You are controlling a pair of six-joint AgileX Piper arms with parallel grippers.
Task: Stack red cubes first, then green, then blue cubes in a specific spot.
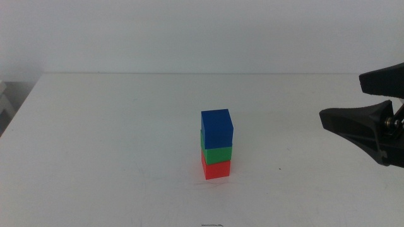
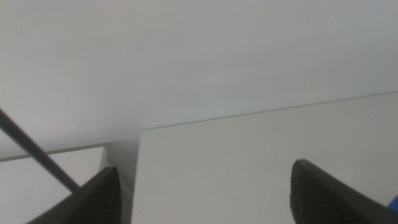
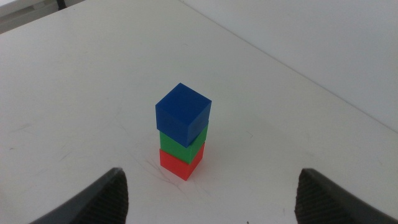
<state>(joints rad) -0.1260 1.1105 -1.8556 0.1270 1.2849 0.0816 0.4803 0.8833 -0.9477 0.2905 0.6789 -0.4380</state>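
Red cube (image 1: 216,169), green cube (image 1: 216,153) and blue cube (image 1: 217,128) stand stacked mid-table (image 1: 113,139), light, rigid and probably easily toppled, best pinched on opposite flat sides, while the right gripper (image 1: 372,101) waits open at three o'clock, the left gripper (image 2: 205,193) also open.

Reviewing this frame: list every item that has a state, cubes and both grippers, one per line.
red cube: on the table, bottom of the stack.
green cube: resting on the red cube, middle.
blue cube: on top, turned slightly off the green, untouched.
right gripper: open, holding nothing, at the right of the stack, apart from it.
left gripper: open, holding nothing, out of the middle view.
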